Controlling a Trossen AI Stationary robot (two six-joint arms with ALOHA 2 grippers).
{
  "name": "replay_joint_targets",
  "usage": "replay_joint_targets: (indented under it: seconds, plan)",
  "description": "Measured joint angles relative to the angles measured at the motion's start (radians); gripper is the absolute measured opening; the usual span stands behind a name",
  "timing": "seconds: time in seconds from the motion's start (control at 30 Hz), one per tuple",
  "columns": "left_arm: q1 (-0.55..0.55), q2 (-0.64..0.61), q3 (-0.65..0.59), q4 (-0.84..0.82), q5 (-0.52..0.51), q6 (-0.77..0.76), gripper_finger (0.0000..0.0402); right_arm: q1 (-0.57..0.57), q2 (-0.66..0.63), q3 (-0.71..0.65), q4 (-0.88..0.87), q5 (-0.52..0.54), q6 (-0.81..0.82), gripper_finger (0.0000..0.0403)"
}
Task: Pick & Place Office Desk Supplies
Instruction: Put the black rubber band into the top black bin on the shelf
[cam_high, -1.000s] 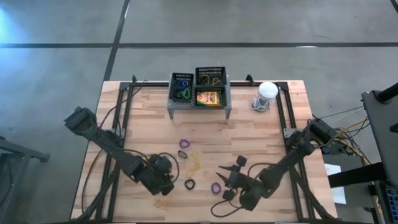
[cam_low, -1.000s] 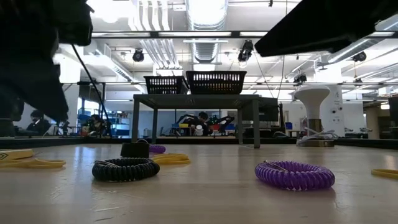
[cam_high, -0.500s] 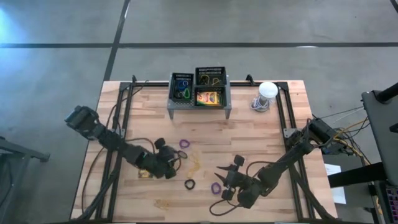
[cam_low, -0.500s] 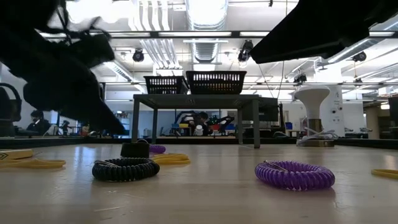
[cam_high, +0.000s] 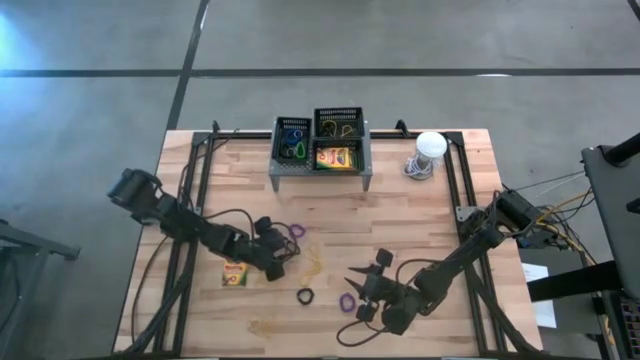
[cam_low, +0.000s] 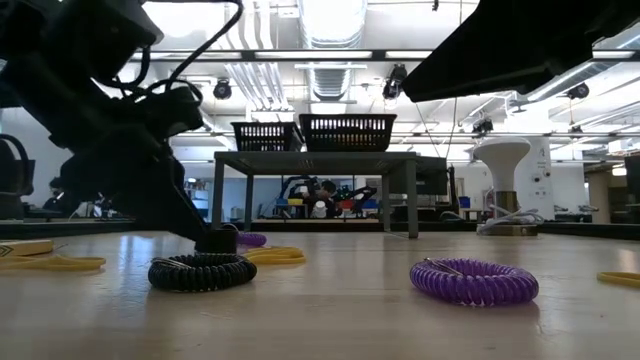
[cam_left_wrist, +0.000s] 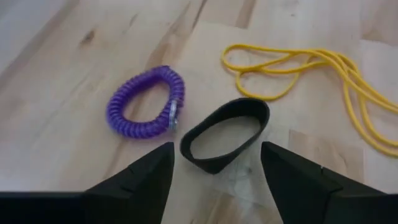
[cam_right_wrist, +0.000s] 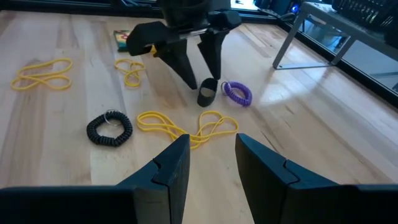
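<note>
While the right gripper (cam_high: 372, 290) waits near the table's (cam_high: 400, 215) front edge with its fingers apart, the left gripper (cam_left_wrist: 214, 163) hangs low over a black loop band (cam_left_wrist: 225, 133), fingers spread wide and clamped on nothing. That band stands on edge between the fingertips — just beside a purple coil band (cam_left_wrist: 146, 111) and a tangle of yellow rubber bands (cam_left_wrist: 317, 87). A crayon box (cam_high: 235, 273) lies flat on the table by the left arm; a black coil band (cam_low: 202, 271) and another purple coil (cam_low: 473, 281) rest nearer the front.
</note>
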Motion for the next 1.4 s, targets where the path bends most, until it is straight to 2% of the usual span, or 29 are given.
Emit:
replay_joint_targets:
  seconds: [0.1,0.2,0.33,0.5,0.53,0.63,0.73,1.03,1.2,1.3,1.4]
  plan:
    - [0.0,0.022,0.0,0.017,0.008,0.001,0.0235,0.0,0.0,0.0,0.002,0.0,0.0,0.0123]
    - [0.0,0.041,0.002,0.046,0.01,0.02,0.0201,0.0,0.0,0.0,0.005,0.0,-0.003,0.0123]
    - [0.0,0.047,0.002,0.093,0.03,0.051,0.0127,0.0,0.0,0.0,0.005,0.0,-0.003,0.0123]
    - [0.0,0.047,0.027,0.1,0.118,0.063,0.0022,0.0,0.0,0.0,0.006,0.0,-0.005,0.0123]
    - [0.0,0.047,0.04,0.1,0.139,0.063,0.0013,0.0,0.0,0.0,0.006,0.0,-0.005,0.0123]
    - [-0.004,0.047,0.095,0.091,0.179,0.064,0.0012,0.0,0.0,0.0,0.006,0.0,-0.008,0.0123]
    - [-0.014,0.047,0.182,0.003,0.184,0.088,0.0012,0.0,0.0,0.0,0.006,0.001,-0.008,0.0123]
    - [0.0,0.046,0.608,-0.51,0.176,0.176,0.0011,0.0,0.0,0.0,0.007,0.001,-0.007,0.0123]
    - [0.069,0.046,0.827,-0.674,0.144,0.306,0.0012,0.0,0.0,0.0,0.007,0.001,-0.008,0.0123]
    - [0.151,0.046,0.917,-0.698,0.125,0.386,0.0012,0.0,0.0,0.0,0.007,0.001,-0.008,0.0123]
    - [0.267,0.046,0.976,-0.693,0.161,0.462,0.0012,0.0,0.0,0.0,0.009,0.001,-0.008,0.0123]
